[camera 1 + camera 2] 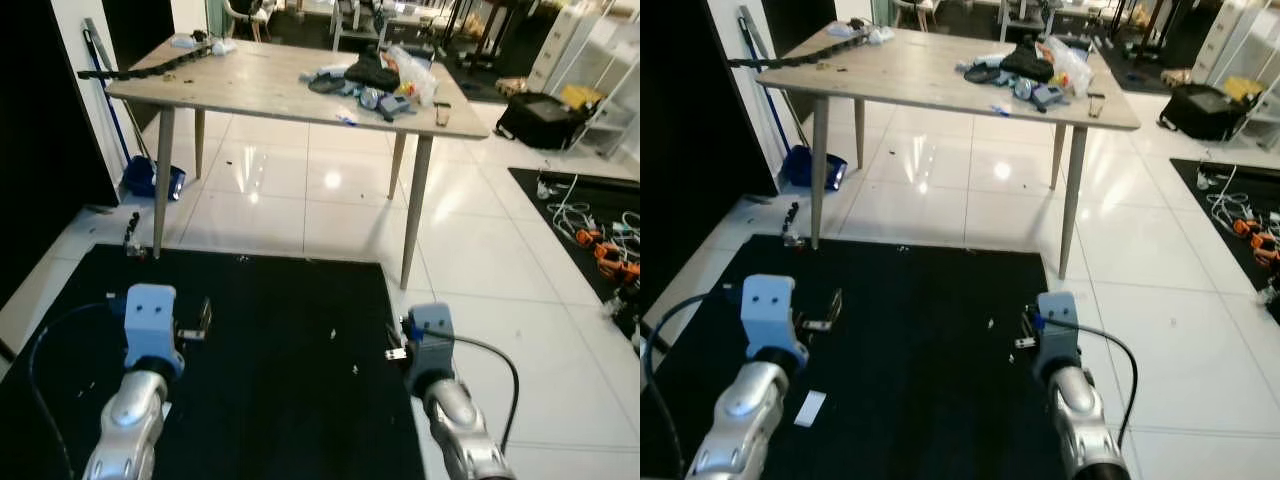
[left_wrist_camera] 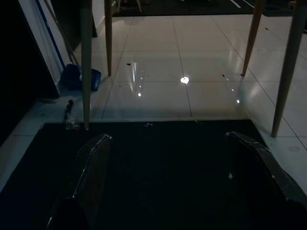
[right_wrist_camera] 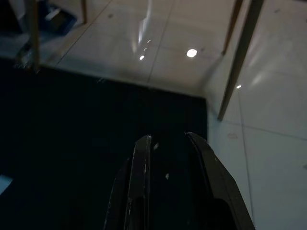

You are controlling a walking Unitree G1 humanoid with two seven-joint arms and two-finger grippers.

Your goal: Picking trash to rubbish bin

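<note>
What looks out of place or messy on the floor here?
A white paper scrap lies on the black mat by the left gripper, with small white specks scattered nearby. Odd: litter on an otherwise plain mat.

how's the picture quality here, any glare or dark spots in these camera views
Eye views: bright and sharp, with ceiling-light glare on the white floor tiles under the table. Wrist views: dim; the black mat hides detail, and the left gripper and right gripper look shadowy.
</note>
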